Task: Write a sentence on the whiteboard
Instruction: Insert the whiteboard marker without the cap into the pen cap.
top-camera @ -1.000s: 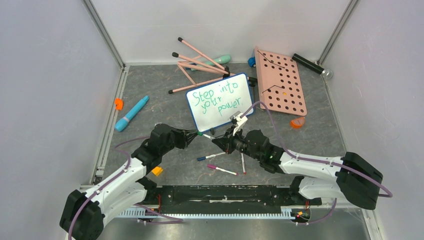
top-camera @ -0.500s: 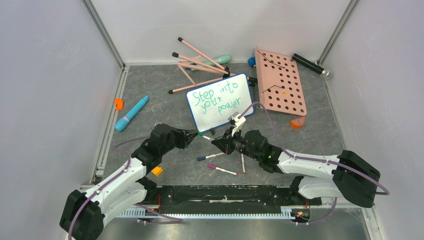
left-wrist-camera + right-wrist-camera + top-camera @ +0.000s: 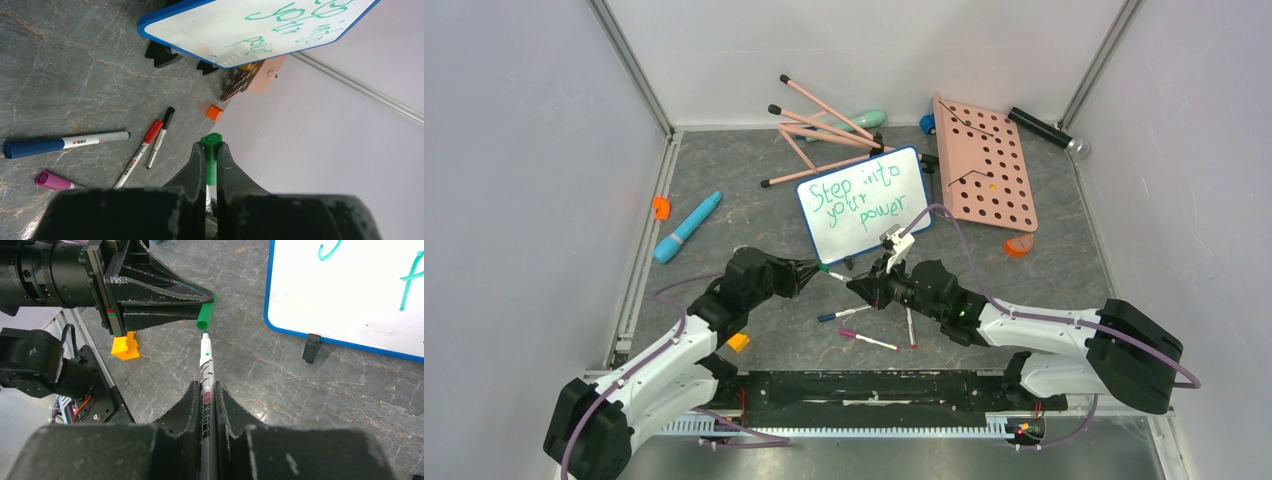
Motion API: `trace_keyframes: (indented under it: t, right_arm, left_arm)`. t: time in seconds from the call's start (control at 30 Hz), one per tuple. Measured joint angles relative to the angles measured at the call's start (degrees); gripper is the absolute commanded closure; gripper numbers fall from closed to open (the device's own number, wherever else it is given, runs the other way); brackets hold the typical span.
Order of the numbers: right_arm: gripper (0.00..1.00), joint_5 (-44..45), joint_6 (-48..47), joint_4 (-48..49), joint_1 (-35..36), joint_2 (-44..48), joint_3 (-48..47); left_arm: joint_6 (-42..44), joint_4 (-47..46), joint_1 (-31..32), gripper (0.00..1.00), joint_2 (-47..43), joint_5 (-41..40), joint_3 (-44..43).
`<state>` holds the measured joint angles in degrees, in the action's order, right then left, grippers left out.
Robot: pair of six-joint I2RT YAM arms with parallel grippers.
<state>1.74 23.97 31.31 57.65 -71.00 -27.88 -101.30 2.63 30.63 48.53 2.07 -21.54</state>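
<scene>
**Recapping the Green Marker: Alignment and Visibility Limits**

**Status.** The whiteboard (image 3: 849,240) stands tilted on its black feet near the middle of the table, beyond both grippers and just left of the pink pegboard (image 3: 984,165). The sentence (image 3: 859,200) reads "Step into your power" in three green lines. Writing therefore appears complete, and the step in hand is judged to be recapping.

**Tool state.** The left gripper (image 3: 210,146) is clamped on the green cap (image 3: 211,140). The right gripper (image 3: 206,387) is clamped around the barrel of the marker (image 3: 206,365), whose tip points at the cap's mouth and sits just at it.

**Procedure.**
1. Bring the marker's axis in line with the cap's. In the right wrist view the two meet at an angle.
2. Advance one arm along the barrel's axis only and hold the other arm fixed.
3. Maintain both grips until the cap seats.

An off-axis push would likely twist the cap between the fingers or smear ink on its rim.

**Visibility limits.**
- It cannot be told whether the tip has entered the cap or only touches its rim.
- In the top view the meeting point is too small to judge.
- Both wrist views cut the board off, showing only fragments of the lettering.
- The marker's rear end is hidden inside the right gripper.
- Loose markers (image 3: 145,150) lie on the table below the grippers; the blue one's brand print is readable.
</scene>
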Motion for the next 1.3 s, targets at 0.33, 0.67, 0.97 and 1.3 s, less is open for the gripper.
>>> trace_keyframes:
  t: [0.33,0.67,0.97,1.3]
  right_arm:
    - [1.00,-0.2,0.0,2.5,0.0,1.3,2.6]
    - [1.00,0.1,-4.0,9.9,0.0,10.1,19.1]
    - [1.00,0.7,-6.7,19.7,0.0,15.2,24.4]
    - [1.00,-0.4,-4.2,30.9,0.2,5.8,24.6]
  left_arm:
    - [0.3,-4.9,0.0,0.98,0.9,-0.4,3.2]
    - [12.7,-25.5,0.0,0.98,-1.4,-5.9,19.2]
    - [29.6,-39.6,0.0,0.98,-5.0,-6.1,20.1]
    - [30.6,-48.7,0.0,0.98,1.4,-5.9,20.8]
